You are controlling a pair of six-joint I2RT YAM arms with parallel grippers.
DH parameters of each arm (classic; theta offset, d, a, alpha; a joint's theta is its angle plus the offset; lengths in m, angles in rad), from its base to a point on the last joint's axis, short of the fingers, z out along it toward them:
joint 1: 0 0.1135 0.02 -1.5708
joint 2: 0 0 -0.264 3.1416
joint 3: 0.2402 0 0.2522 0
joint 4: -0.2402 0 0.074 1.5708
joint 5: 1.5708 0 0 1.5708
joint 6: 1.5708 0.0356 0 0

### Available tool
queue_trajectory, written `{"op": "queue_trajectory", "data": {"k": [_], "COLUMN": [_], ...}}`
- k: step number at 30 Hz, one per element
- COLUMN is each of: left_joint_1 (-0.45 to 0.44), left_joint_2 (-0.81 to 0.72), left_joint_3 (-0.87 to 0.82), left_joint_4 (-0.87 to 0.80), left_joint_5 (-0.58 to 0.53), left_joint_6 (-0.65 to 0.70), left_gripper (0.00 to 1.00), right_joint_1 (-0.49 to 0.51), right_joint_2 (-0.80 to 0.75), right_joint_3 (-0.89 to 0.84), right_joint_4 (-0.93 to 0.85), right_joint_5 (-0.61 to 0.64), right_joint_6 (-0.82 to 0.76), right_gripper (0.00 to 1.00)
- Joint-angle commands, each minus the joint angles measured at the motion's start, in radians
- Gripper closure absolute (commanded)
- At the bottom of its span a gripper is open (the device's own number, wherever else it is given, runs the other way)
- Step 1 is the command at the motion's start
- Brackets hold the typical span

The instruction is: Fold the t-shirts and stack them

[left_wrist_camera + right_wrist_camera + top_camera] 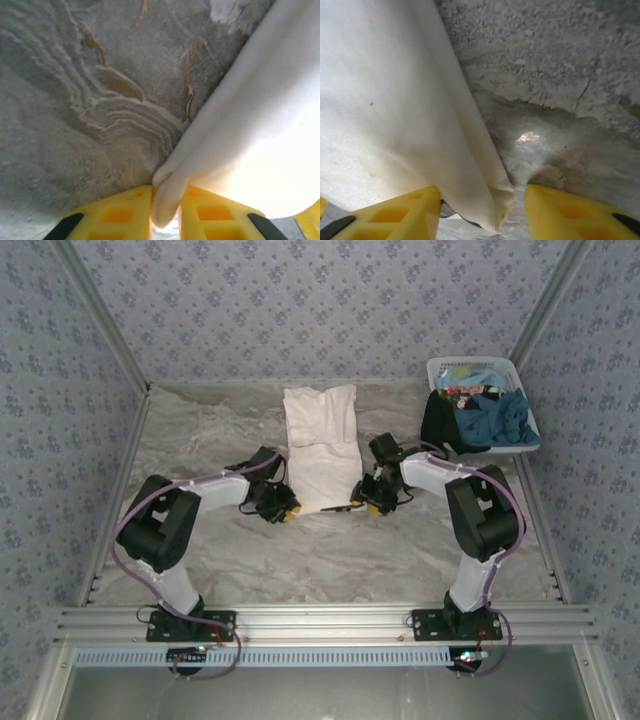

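An off-white t-shirt (322, 440) lies folded into a long strip in the middle of the marbled table. My left gripper (288, 508) is at its near left corner, and in the left wrist view its yellow fingers (125, 210) are shut on a bunched edge of the cloth (260, 125). My right gripper (362, 502) is at the near right corner. Its fingers (560, 210) stand apart around the hanging corner of the shirt (385, 100), with a gap on the right side. A black t-shirt (440, 425) and a teal-blue t-shirt (497, 418) sit in the basket.
A white slatted basket (470, 363) stands at the back right of the table, with the black shirt spilling over its left side. Patterned walls close in the back and both sides. Bare tabletop (200, 430) lies left of the shirt.
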Motion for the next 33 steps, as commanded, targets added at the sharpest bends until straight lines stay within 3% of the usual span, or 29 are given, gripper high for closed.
{"op": "queue_trajectory", "data": {"k": [1, 3, 7, 12, 17, 23, 33], "left_joint_1": [-0.005, -0.004, -0.005, -0.008, -0.031, -0.165, -0.358], "left_joint_2": [0.041, 0.030, -0.023, -0.142, -0.257, -0.461, -0.974], "left_joint_3": [0.041, 0.047, 0.042, 0.006, -0.082, -0.225, -0.336], "left_joint_4": [0.062, 0.052, -0.003, -0.109, -0.166, -0.248, -0.373], "left_joint_5": [-0.038, -0.063, -0.093, -0.107, -0.033, -0.013, -0.054], "left_joint_6": [0.004, 0.009, 0.034, 0.098, 0.157, 0.158, -0.009], "left_gripper": [0.92, 1.00, 1.00, 1.00, 1.00, 1.00, 1.00], "right_joint_1": [0.008, 0.007, 0.014, 0.041, 0.095, 0.215, 0.479], "right_joint_2": [0.045, 0.043, 0.001, -0.115, -0.259, -0.473, -0.793], "right_joint_3": [0.037, 0.044, 0.037, -0.024, -0.134, -0.266, -0.330], "right_joint_4": [0.032, 0.039, 0.045, 0.006, -0.038, -0.161, -0.356], "right_joint_5": [-0.014, -0.001, 0.021, 0.048, 0.039, 0.052, 0.058], "right_joint_6": [0.026, 0.037, 0.046, 0.059, 0.084, 0.141, 0.395], "right_gripper": [0.67, 0.84, 1.00, 1.00, 1.00, 1.00, 1.00]}}
